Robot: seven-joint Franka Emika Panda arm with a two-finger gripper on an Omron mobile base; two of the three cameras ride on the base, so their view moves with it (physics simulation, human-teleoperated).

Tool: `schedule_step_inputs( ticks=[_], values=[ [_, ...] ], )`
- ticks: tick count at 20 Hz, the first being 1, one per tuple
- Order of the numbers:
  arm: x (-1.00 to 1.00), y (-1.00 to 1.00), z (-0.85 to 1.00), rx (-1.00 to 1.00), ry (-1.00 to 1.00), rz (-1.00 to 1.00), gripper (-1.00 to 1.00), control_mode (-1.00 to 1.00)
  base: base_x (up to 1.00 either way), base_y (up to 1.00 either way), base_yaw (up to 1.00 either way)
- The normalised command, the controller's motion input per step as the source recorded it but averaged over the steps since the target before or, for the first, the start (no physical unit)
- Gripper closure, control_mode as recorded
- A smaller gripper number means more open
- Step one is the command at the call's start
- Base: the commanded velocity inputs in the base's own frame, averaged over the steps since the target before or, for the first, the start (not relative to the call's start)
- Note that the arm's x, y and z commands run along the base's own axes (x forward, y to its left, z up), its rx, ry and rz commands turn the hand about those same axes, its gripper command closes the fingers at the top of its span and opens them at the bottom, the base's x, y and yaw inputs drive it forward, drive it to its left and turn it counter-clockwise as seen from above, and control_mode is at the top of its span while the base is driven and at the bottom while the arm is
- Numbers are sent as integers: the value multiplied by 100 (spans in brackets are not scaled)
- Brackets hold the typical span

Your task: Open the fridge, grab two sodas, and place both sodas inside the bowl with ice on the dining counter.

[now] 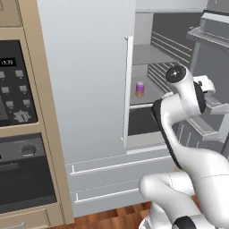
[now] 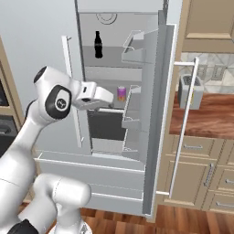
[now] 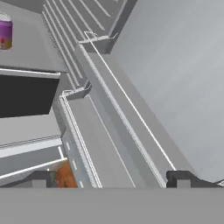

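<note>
The fridge (image 1: 89, 80) stands with its left door shut and its right door (image 2: 157, 105) swung wide open. On the upper shelf stands a dark bottle soda (image 2: 98, 44). A purple can soda (image 2: 121, 93) (image 1: 140, 89) sits on the middle shelf and shows at the top left of the hand view (image 3: 5, 31). My gripper (image 3: 113, 179) is open with nothing between its fingers, and it looks down along the door's inner bins. In the right base view my gripper (image 2: 111, 98) reaches into the opening, just left of the can. The bowl and the dining counter are out of view.
Black built-in ovens (image 1: 18, 134) in tan cabinetry stand left of the fridge. The open door's shelf bins (image 2: 135, 45) jut out close to my hand. Fridge drawers (image 1: 112, 174) lie below. A wood-topped wall counter (image 2: 205, 116) with a grey appliance (image 2: 189, 91) is on the right.
</note>
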Motion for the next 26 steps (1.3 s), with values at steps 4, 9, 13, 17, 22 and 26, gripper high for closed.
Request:
schedule_step_inputs(
  ticks=[4, 9, 13, 17, 22, 26],
  values=[
    [30, 100, -2, 10, 0, 10, -100, -100, 0, 0, 0],
    [51, 98, -4, 18, -3, 22, -100, -100, 0, 0, 0],
    [67, 89, 0, 20, -7, 24, -100, -100, 0, 0, 0],
    [61, 67, 0, 17, -9, 18, -100, -100, 0, 0, 0],
    [56, 15, 0, 10, -8, 8, -100, -100, 0, 0, 0],
    [64, 1, 0, 2, -5, 0, -100, -100, 0, 0, 0]
  ],
)
